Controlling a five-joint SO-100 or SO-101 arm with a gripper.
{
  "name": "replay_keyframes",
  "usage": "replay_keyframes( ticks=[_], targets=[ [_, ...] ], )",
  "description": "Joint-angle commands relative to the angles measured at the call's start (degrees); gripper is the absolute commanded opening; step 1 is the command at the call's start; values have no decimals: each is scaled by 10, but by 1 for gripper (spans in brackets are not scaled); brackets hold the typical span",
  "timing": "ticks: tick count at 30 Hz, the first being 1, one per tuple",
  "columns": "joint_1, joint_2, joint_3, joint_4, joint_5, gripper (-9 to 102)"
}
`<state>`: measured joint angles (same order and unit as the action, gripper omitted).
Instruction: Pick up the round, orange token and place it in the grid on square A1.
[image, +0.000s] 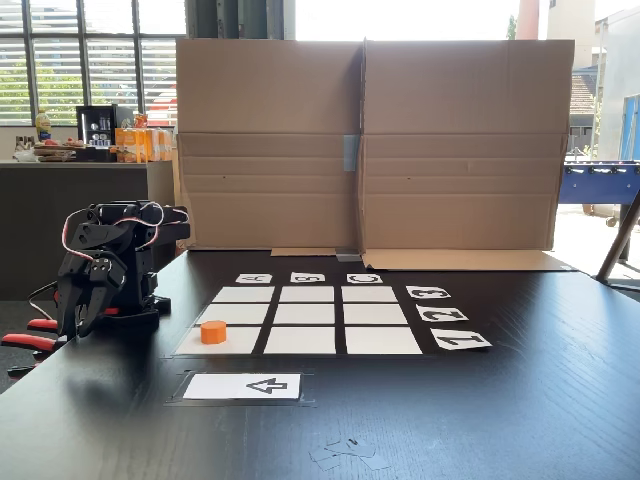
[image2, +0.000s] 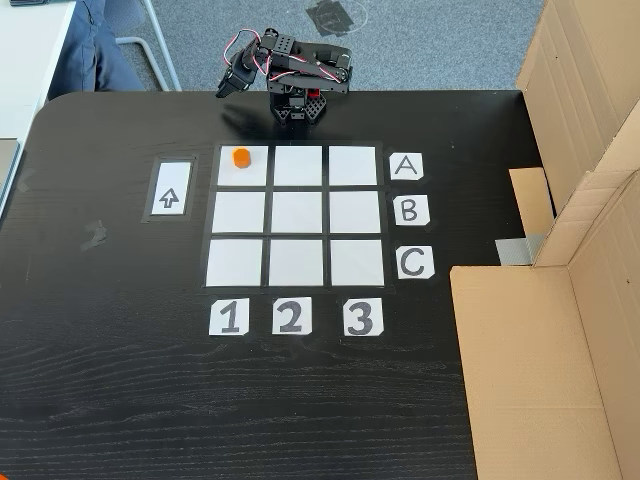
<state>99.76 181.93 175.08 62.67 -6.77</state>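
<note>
Orange token (image: 213, 331) (image2: 241, 157) stands upright on square A1 (image: 236, 343) (image2: 243, 174), corner cell of grid (image: 306, 314) (image2: 296, 214) in line with "A" card (image2: 405, 166) and "1" card (image2: 229, 317). Gripper (image: 80, 318) (image2: 224, 92) hangs folded beside arm base (image: 130, 310), apart from token, holding nothing; jaw opening cannot be judged. Arrow card (image: 243, 386) (image2: 170, 189) lies near grid.

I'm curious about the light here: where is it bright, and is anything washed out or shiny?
In a fixed view, the windows behind the brown cardboard screen are blown out white and the black wooden table shows sheen; in another fixed view, light is even and the small orange plastic token is sharp.
</note>
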Motion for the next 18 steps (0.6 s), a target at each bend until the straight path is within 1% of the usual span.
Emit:
replay_keyframes(
  ticks=[1, 10, 13, 18],
  targets=[
    [20, 3, 1, 4, -4, 7],
    [20, 21, 1, 14, 0, 5],
    [20, 50, 1, 31, 9, 4],
    [20, 51, 1, 31, 10, 0]
  ],
)
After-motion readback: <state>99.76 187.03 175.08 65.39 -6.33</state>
